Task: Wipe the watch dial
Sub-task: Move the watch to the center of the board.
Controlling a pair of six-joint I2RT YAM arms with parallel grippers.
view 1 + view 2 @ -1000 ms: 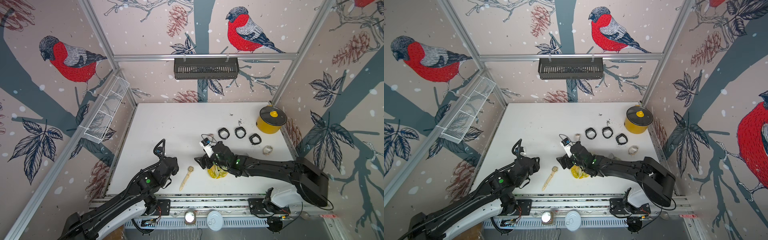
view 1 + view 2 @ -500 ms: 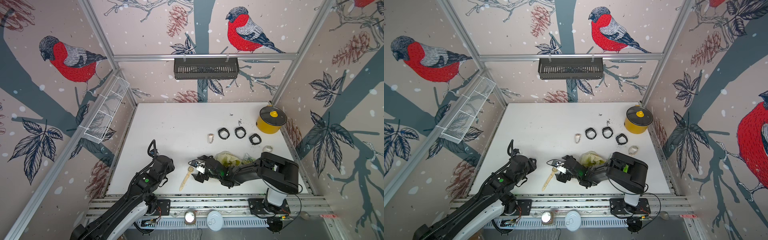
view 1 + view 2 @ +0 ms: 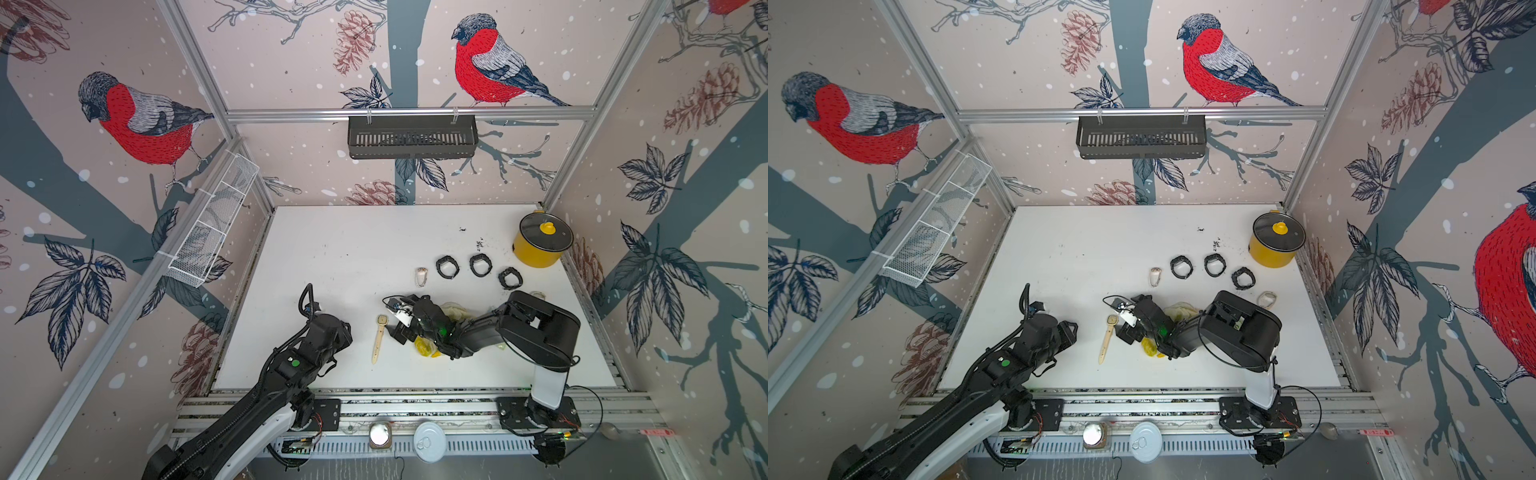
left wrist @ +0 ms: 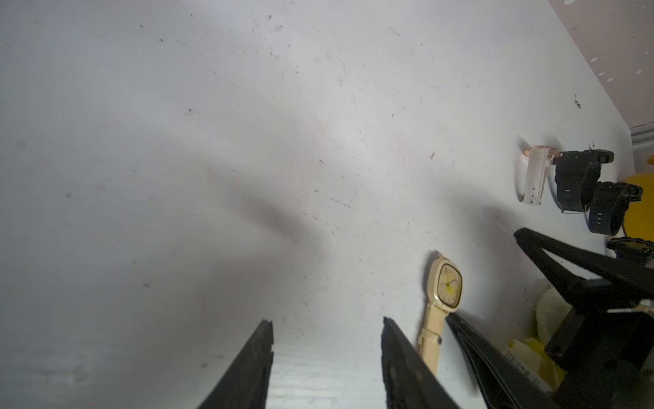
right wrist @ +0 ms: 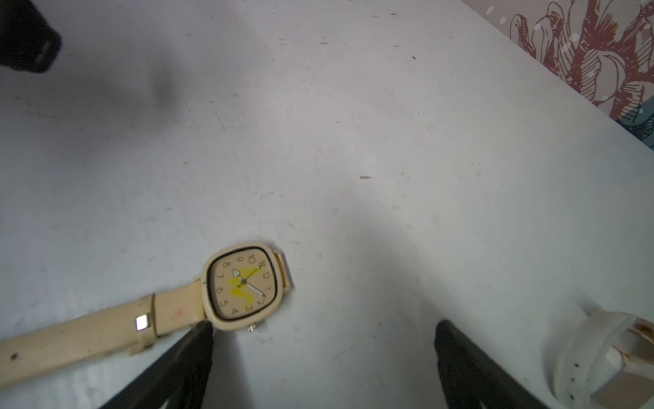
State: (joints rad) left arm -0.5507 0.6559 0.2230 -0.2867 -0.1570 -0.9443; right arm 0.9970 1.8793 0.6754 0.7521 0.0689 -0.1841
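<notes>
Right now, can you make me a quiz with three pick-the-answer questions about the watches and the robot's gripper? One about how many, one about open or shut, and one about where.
1. How many black watches stand in a row near the yellow pot?
A two
B three
C five

2. The right gripper is:
A open and empty
B shut on a black watch
C shut tight on nothing

3. Where is the beige watch?
A inside the yellow pot
B flat on the white table
C lifted up in the right gripper

Answers:
1 B: both top views show three black watches in a line.
2 A: in the right wrist view its jaws stand apart over bare table.
3 B: it lies there dial up, beside the right gripper.
</notes>
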